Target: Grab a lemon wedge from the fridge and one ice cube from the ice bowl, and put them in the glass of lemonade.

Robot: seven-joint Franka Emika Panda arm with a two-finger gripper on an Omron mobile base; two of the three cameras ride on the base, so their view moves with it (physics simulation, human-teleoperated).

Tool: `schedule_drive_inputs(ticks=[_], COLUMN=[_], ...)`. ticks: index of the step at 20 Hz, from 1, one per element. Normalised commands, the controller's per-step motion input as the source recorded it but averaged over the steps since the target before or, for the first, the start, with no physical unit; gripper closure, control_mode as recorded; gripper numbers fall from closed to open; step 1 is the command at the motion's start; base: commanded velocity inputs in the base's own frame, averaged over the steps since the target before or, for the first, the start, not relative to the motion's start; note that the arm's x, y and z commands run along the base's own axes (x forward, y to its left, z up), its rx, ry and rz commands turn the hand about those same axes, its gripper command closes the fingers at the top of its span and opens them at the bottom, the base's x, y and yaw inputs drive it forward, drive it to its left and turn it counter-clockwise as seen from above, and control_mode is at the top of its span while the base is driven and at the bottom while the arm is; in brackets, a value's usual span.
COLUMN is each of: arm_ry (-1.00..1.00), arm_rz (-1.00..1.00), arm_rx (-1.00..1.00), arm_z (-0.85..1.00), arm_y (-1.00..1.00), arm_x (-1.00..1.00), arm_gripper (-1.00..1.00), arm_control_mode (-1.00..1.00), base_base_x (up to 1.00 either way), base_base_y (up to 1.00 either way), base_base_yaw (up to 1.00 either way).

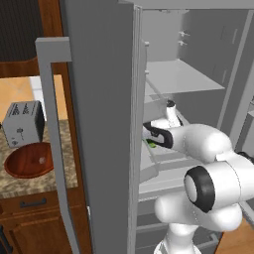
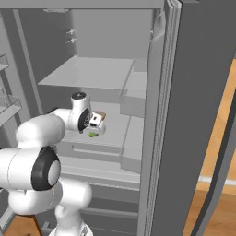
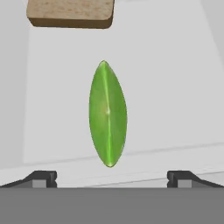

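The grey steel fridge [image 1: 99, 99] stands with its doors swung wide. On a pale middle shelf lies the lemon wedge [image 3: 107, 113], green-yellow and pointed at both ends; it also peeks out as a small green spot, the wedge [image 2: 93, 134], under the hand. My gripper [image 3: 111, 178] hangs just above it, open, its two dark fingertips [image 3: 41, 178] spread wider than the wedge and touching nothing. The reddish-brown ice bowl [image 1: 29, 159] rests on the counter left of the fridge. The glass of lemonade is out of view.
A tan-brown block [image 3: 70, 14] lies on the same shelf just beyond the wedge. A silver toaster [image 1: 22, 124] stands behind the bowl. The open fridge doors [image 2: 184, 115] flank the arm closely on both sides, with a shelf [image 2: 92, 73] overhead.
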Motion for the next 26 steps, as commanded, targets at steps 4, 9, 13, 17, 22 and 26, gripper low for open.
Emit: schedule_drive_inputs(ticks=[4, 9, 13, 17, 22, 26], arm_ry=[0.02, 0.01, 0.06, 0.11, 0.08, 0.00], arm_rz=[0.00, 0.00, 0.00, 0.00, 0.00, 0.00], arm_rx=[0.00, 0.00, 0.00, -0.01, -0.02, 0.00], arm_z=[-0.31, -0.28, -0.34, -0.40, -0.41, -0.10], arm_y=[0.01, 0.00, 0.00, 0.00, 0.01, 0.01], arm_x=[0.42, 0.41, 0.19, -0.03, 0.00, 0.03], arm_gripper=[-1.00, -1.00, 1.00, 1.00, 1.00, 1.00], arm_control_mode=[-1.00, -1.00, -1.00, -1.00, -1.00, -1.00], base_base_x=[0.00, 0.00, 0.00, 0.00, 0.00, 0.00], base_base_y=[0.00, 0.00, 0.00, 0.00, 0.00, 0.00], base_base_yaw=[0.00, 0.00, 0.00, 0.00, 0.00, 0.00])
